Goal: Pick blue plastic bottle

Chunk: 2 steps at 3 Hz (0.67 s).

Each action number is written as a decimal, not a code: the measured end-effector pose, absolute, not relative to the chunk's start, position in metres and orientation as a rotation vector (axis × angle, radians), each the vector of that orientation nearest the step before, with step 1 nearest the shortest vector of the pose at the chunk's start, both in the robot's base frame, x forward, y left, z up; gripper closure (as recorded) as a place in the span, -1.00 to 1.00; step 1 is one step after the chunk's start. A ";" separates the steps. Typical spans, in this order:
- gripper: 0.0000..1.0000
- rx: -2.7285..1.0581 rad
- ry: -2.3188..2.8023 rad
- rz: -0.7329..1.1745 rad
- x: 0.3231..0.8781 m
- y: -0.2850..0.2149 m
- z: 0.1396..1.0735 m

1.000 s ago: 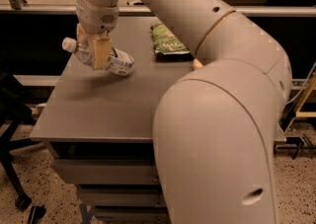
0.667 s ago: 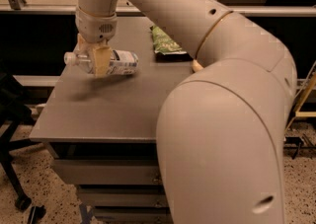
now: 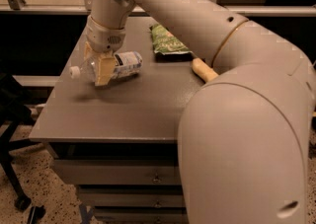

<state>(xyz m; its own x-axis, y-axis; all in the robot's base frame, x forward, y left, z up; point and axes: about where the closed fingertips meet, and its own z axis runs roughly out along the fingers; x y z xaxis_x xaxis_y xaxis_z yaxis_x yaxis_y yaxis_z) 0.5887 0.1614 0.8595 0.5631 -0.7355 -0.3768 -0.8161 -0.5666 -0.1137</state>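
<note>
The gripper point(image 3: 100, 67) pinches the blue plastic bottle point(image 3: 126, 63) at its middle, left of the green snack bag point(image 3: 169, 40). Compared with a second ago, the cap end has come down. The bottle now lies almost level and seems to hang above the table point(image 3: 123, 114), so the grasp appears secure.

The gripper point(image 3: 98, 71), above the table's left part, clasps the bottle point(image 3: 124, 63) with matt tan fingers point(image 3: 104, 68). The bottle is clear glossy plastic with a white label. The table point(image 3: 123, 114) is smooth matt grey, the bag point(image 3: 168, 44) shiny green film, the arm point(image 3: 237, 119) smooth cream plastic
</note>
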 end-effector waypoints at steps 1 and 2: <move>1.00 -2.507 1.288 0.537 0.583 0.164 0.845; 0.48 -2.513 1.289 0.634 0.580 0.168 0.833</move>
